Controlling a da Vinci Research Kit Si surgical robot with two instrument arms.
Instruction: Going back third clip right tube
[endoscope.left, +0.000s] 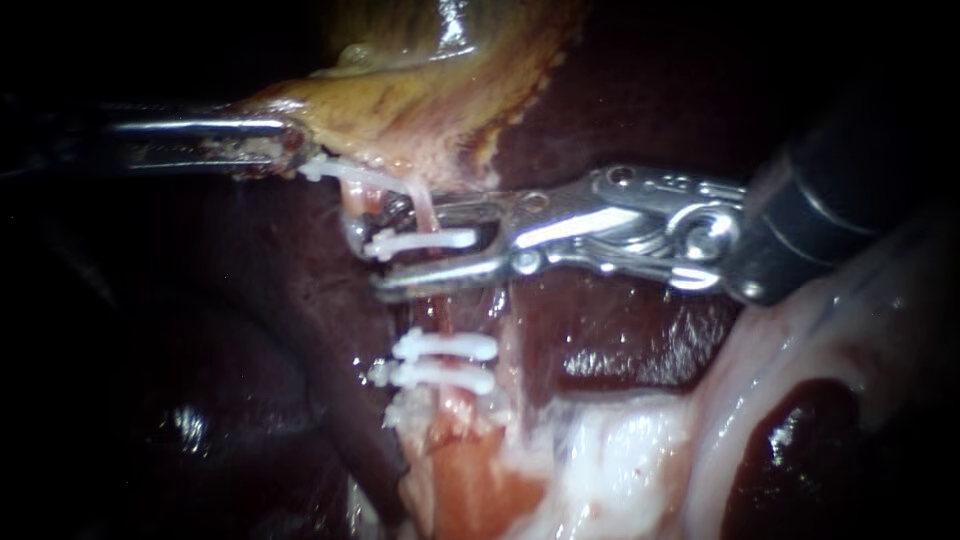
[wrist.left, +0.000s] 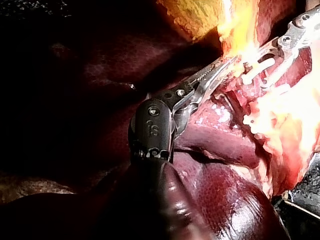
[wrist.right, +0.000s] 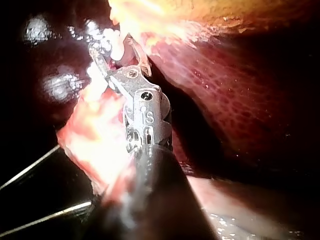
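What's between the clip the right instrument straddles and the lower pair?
Endoscope view: the lower jaw of the right instrument crosses the tube, then bare tube to the lower pair.

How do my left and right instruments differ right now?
The left instrument is shut on the edge of the gallbladder; the right instrument stands open. The left instrument holds tissue; the right instrument only straddles a white clip on the tube, gripping nothing. Both end in slim metal jaws.

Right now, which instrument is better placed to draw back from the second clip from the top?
The right instrument: its open jaws straddle the second clip from the top on the tube. The left instrument has its jaws shut on the gallbladder.
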